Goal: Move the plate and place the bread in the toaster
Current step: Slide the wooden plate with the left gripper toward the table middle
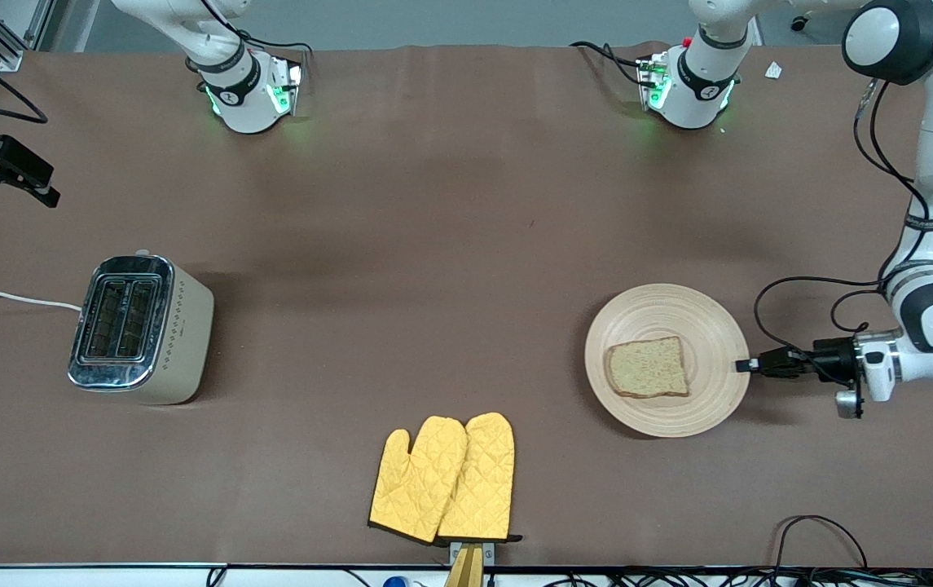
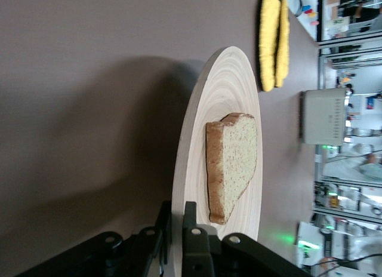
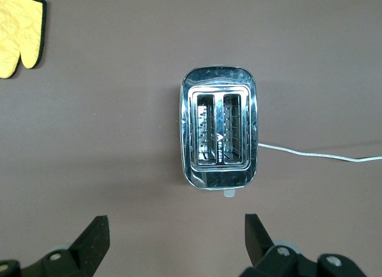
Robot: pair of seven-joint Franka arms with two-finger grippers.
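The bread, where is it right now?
The bread lies flat on the plate toward the left arm's end of the table, beside the left gripper, which is shut on the plate's rim.

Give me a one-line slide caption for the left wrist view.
Left gripper shut on the rim of the plate carrying the bread.

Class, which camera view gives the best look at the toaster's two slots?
The right wrist view: it looks straight down into both slots of the toaster. The front view shows the toaster smaller and at a slant. The left wrist view shows only its patterned side, distant.
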